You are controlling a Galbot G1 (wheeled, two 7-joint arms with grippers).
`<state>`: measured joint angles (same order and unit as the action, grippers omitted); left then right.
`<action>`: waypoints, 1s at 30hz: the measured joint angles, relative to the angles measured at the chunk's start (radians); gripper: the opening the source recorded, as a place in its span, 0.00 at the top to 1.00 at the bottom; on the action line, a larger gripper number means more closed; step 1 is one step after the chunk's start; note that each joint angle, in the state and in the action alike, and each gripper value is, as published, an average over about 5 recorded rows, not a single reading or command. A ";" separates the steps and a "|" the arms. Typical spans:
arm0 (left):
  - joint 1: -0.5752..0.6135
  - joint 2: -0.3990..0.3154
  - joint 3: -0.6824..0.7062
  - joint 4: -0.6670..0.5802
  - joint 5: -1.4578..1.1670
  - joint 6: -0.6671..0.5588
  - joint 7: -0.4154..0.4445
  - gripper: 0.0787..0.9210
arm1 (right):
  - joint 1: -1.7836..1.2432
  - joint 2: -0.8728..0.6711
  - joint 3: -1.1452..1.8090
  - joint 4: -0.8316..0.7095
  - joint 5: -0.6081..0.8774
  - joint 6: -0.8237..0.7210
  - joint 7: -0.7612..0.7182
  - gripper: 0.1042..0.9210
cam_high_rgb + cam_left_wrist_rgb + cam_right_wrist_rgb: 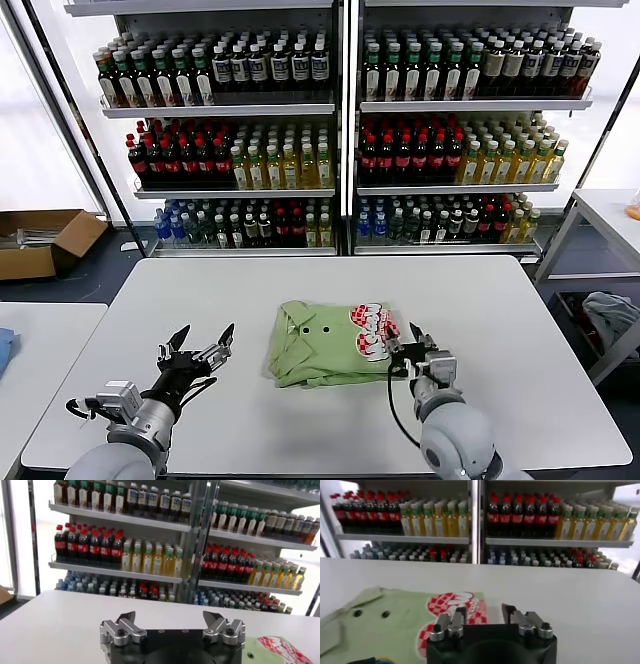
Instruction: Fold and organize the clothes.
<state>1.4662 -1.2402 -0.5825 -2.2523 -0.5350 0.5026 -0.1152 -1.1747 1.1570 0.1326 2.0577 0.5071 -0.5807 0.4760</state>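
Note:
The light green polo shirt (322,344) lies folded in a compact rectangle at the middle of the white table (500,320), collar and two dark buttons up, red-and-white checkered print at its right side. My right gripper (410,340) is open at the shirt's right edge, one finger over the print; in the right wrist view (485,616) the shirt (390,622) fills the near left. My left gripper (200,342) is open and empty above bare table, left of the shirt. In the left wrist view (170,620) only a corner of the shirt (277,647) shows.
Shelves of bottles (340,130) stand behind the table. A cardboard box (40,240) sits on the floor at the far left. A second table (40,340) adjoins on the left. A grey-blue cloth bundle (608,312) lies on a rack at the right.

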 measured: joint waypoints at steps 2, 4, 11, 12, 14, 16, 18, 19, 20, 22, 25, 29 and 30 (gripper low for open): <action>0.007 -0.003 0.000 -0.003 0.005 -0.003 0.002 0.12 | -0.023 0.011 -0.016 0.016 -0.007 -0.001 0.008 0.38; 0.014 -0.005 -0.001 -0.006 0.008 -0.005 0.002 0.12 | -0.040 0.017 -0.027 0.030 -0.008 -0.001 0.022 0.31; 0.026 -0.012 0.005 -0.011 0.015 -0.006 0.004 0.12 | -0.073 0.031 -0.042 0.057 0.023 -0.002 0.077 0.13; 0.027 -0.013 0.006 -0.011 0.016 -0.006 0.004 0.12 | -0.076 0.034 -0.042 0.058 0.029 -0.002 0.083 0.13; 0.030 -0.014 0.007 -0.012 0.018 -0.006 0.005 0.12 | -0.082 0.040 -0.042 0.059 0.042 -0.002 0.094 0.12; 0.034 -0.014 0.008 -0.011 0.019 -0.007 0.006 0.12 | -0.088 0.045 -0.043 0.059 0.054 -0.002 0.103 0.12; 0.038 -0.015 0.008 -0.011 0.019 -0.008 0.007 0.12 | -0.091 0.051 -0.043 0.057 0.063 -0.002 0.108 0.12; 0.040 -0.015 0.008 -0.010 0.019 -0.009 0.008 0.12 | -0.092 0.053 -0.043 0.055 0.067 -0.001 0.111 0.12; 0.041 -0.016 0.008 -0.010 0.019 -0.010 0.009 0.12 | -0.093 0.056 -0.042 0.052 0.070 -0.001 0.113 0.12; 0.044 -0.018 0.009 -0.009 0.020 -0.012 0.010 0.12 | -0.094 0.062 -0.041 0.044 0.075 -0.001 0.117 0.12; 0.046 -0.019 0.010 -0.009 0.020 -0.012 0.011 0.12 | -0.097 0.067 -0.041 0.031 0.081 -0.001 0.122 0.12; 0.048 -0.020 0.010 -0.012 0.019 -0.013 0.012 0.12 | -0.106 0.068 -0.043 0.023 0.085 0.000 0.130 0.12; 0.048 -0.020 0.010 -0.013 0.019 -0.013 0.013 0.12 | -0.109 0.068 -0.044 0.022 0.086 0.000 0.132 0.12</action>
<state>1.5142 -1.2605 -0.5724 -2.2649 -0.5162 0.4896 -0.1026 -1.2833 1.2251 0.0882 2.0799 0.5927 -0.5812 0.6080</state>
